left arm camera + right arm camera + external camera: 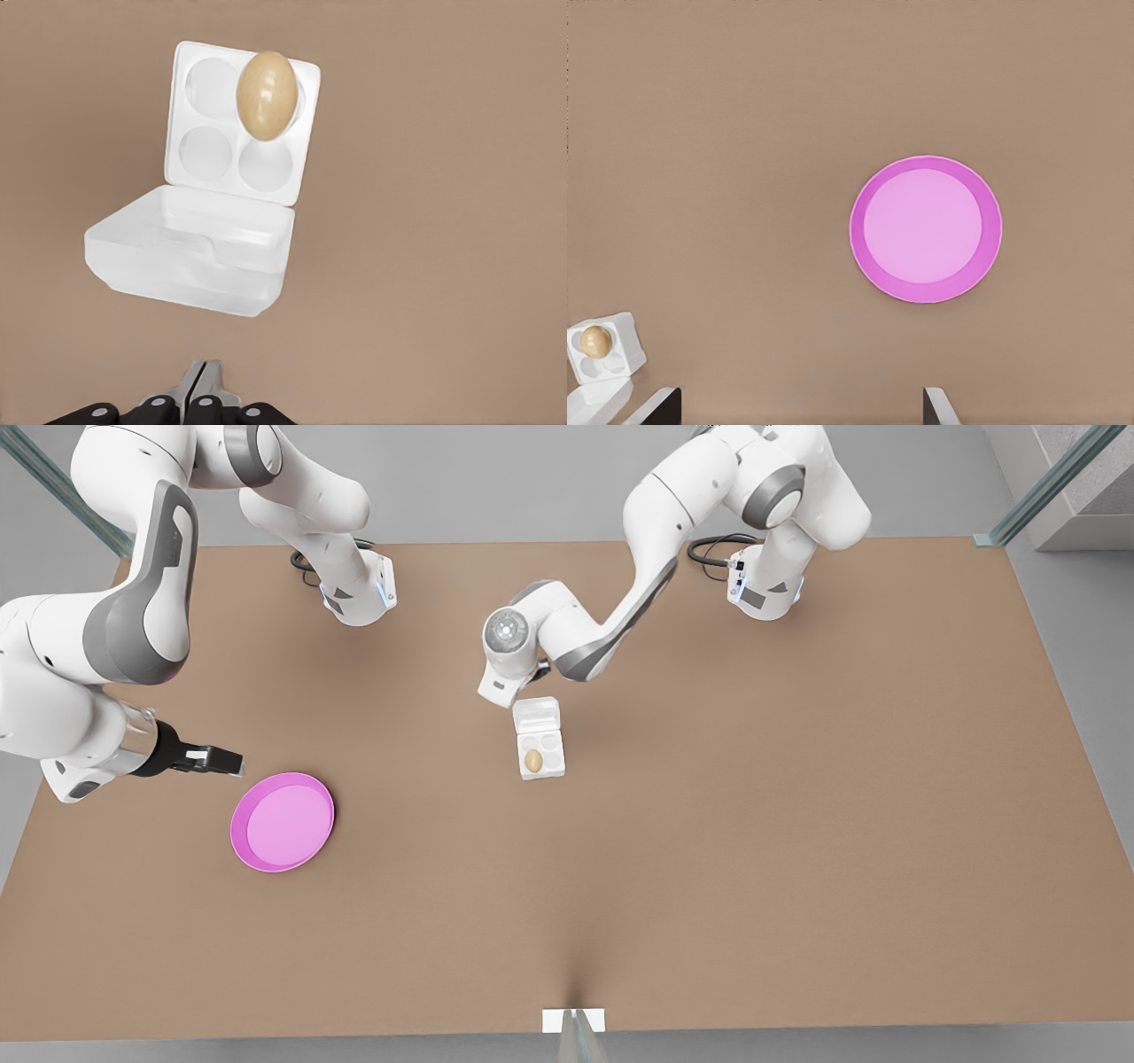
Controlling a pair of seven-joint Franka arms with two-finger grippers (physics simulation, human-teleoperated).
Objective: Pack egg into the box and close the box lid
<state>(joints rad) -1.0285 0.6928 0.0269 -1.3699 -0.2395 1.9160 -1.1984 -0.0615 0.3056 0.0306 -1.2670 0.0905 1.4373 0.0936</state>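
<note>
Resting near the centre of the front view, the box (540, 754) sits on the brown table (709, 824) with its four round cups exposed in a two-by-two grid. The egg (533, 761) occupies the cup at the lower left of that grid as the front view shows it; the other three cups are empty. The box lid (537, 714) is folded back, hinged to the tray edge that faces the top of the front view, and lies open just below the wrist of the arm at the front view's centre. In the left wrist view the egg (267, 95) stands upright in its cup, the box (241, 124) lies beyond the box lid (190, 252), and the left gripper (202, 376) hangs above bare table short of the lid, its fingertips pressed together and gripping nothing. A pink plate (283, 821) lies well apart from the box toward the front view's left and carries nothing. The right gripper (223, 761) hovers just above and to the left of that plate in the front view, clear of it. In the right wrist view the pink plate (926, 229) lies ahead, the right gripper (802, 409) has its fingers spread wide with nothing between them, and the box (606, 352) with the egg (595, 340) appears at the lower left corner. Nothing lies between the lid and the tray.
</note>
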